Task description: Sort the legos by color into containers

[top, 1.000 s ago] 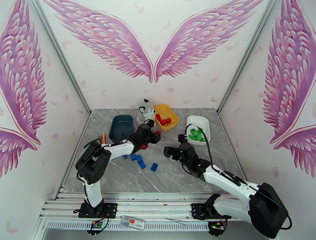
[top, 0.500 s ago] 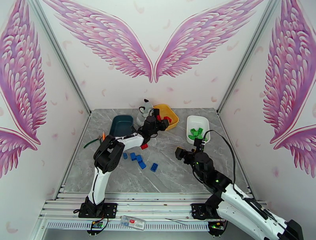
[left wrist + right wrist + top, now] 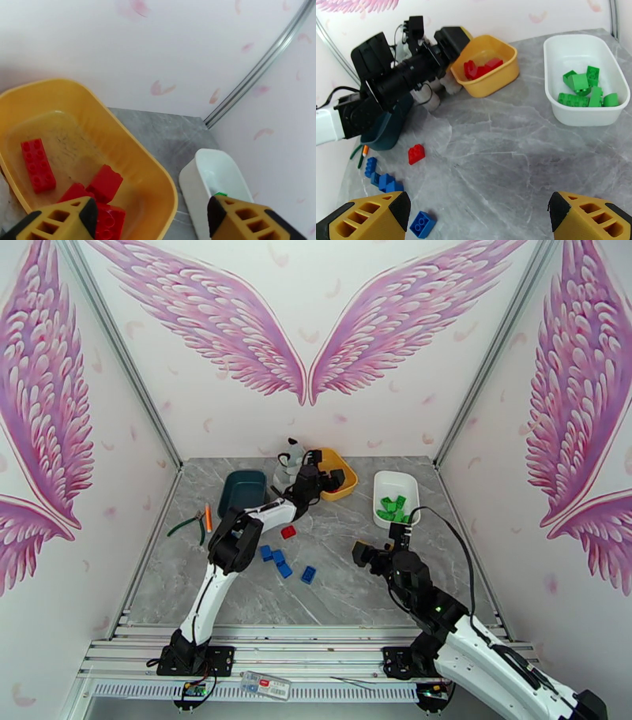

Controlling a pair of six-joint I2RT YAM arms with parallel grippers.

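Over the yellow tray at the back of the grey marble-patterned table, the left gripper hangs with its fingers spread wide and nothing between them. Several red legos lie in the tray beneath it: one long brick apart from the others, and the rest bunched at the near end. One more red brick sits alone on the tabletop, near the dark teal tray. The teal tray stands to the left of the yellow one, and a grey-white plush husky is between the two, partly hidden behind the left arm.

Blue legos lie loose on the table nearer the arms' bases — a small cluster, with one brick a little apart on its right. On the right side, the white tray holds the green legos, piled toward its near end.

The right gripper hovers above bare table just short of the white tray. Its fingers are set well apart and hold nothing. Its wrist camera looks across the whole spread, from the blue bricks at the near left to the green ones at the far right. Orange-and-green hand tools lie by the left wall, beside the teal tray.
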